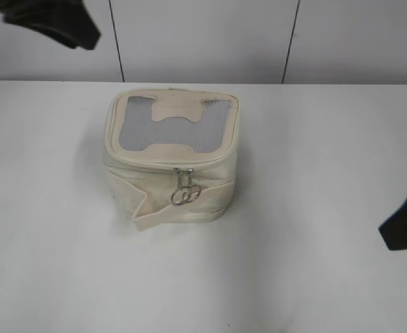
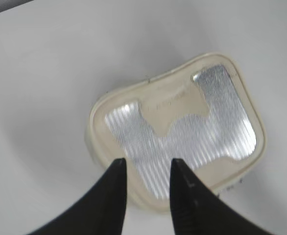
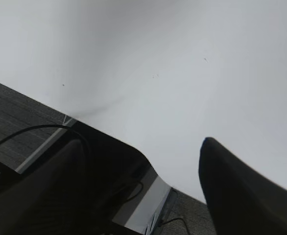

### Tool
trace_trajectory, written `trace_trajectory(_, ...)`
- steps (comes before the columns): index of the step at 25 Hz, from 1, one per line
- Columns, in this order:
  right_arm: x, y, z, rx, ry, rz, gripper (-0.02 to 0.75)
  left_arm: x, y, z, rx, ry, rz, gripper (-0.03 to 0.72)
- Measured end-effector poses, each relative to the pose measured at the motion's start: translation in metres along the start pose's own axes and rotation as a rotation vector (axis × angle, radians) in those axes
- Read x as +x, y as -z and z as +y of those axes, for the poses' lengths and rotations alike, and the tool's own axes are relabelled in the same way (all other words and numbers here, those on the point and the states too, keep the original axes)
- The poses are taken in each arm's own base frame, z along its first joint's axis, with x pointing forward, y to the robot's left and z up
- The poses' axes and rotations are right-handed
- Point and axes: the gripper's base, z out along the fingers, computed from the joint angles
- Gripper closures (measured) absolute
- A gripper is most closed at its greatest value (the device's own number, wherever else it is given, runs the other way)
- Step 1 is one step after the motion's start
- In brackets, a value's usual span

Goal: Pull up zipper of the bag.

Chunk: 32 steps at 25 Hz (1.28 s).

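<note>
The cream bag [image 1: 158,182] stands in the middle of the white table, with its grey mesh top and H-shaped patch facing up. The zipper [image 1: 163,161] runs round the top rim. Its silver ring pulls [image 1: 184,191] hang on the near side above the cream strap. In the left wrist view my left gripper [image 2: 147,165] is open and empty, hovering above the bag [image 2: 175,103]. The pulls do not show there. My right gripper [image 3: 141,147] is open and empty over the table's edge, far from the bag.
The white table [image 1: 314,152] spreads round the bag. Dark parts of my left arm [image 1: 51,21] and right arm [image 1: 405,225] show at the exterior view's corners. The right wrist view shows the table edge, cables and grey floor [image 3: 11,112].
</note>
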Motion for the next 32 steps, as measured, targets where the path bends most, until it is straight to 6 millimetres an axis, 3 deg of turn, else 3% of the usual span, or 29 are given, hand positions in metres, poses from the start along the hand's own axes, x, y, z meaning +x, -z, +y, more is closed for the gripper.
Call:
trace_trajectory(3, 0.028, 0.021, 0.006, 0.03, 0.021, -0.053, 0.171, 0.06, 0.057, -0.016, -0.084, 0.028, -0.087, 0.45)
trace_trajectory(8, 0.084, 0.036, 0.01, 0.085, 0.08, -0.163, 0.171, 0.173, 0.126, -0.037, -0.207, 0.061, -0.245, 0.45)
trace_trajectory(11, 0.111, 0.046, 0.013, 0.122, 0.118, -0.261, 0.172, 0.231, 0.147, -0.048, -0.236, 0.072, -0.342, 0.45)
trace_trajectory(14, 0.132, 0.064, 0.015, 0.186, 0.157, -0.413, 0.172, 0.284, 0.149, -0.053, -0.262, 0.062, -0.418, 0.45)
trace_trajectory(16, 0.146, 0.074, 0.015, 0.234, 0.152, -0.511, 0.173, 0.306, 0.142, -0.053, -0.266, 0.058, -0.452, 0.45)
trace_trajectory(18, 0.158, 0.08, 0.014, 0.272, 0.145, -0.588, 0.174, 0.321, 0.143, -0.055, -0.27, 0.048, -0.522, 0.45)
trace_trajectory(23, 0.178, 0.086, 0.015, 0.294, 0.153, -0.714, 0.182, 0.319, 0.136, -0.052, -0.286, 0.045, -0.516, 0.45)
trace_trajectory(32, 0.18, 0.087, 0.015, 0.294, 0.154, -0.729, 0.239, 0.318, 0.136, -0.052, -0.286, 0.044, -0.522, 0.45)
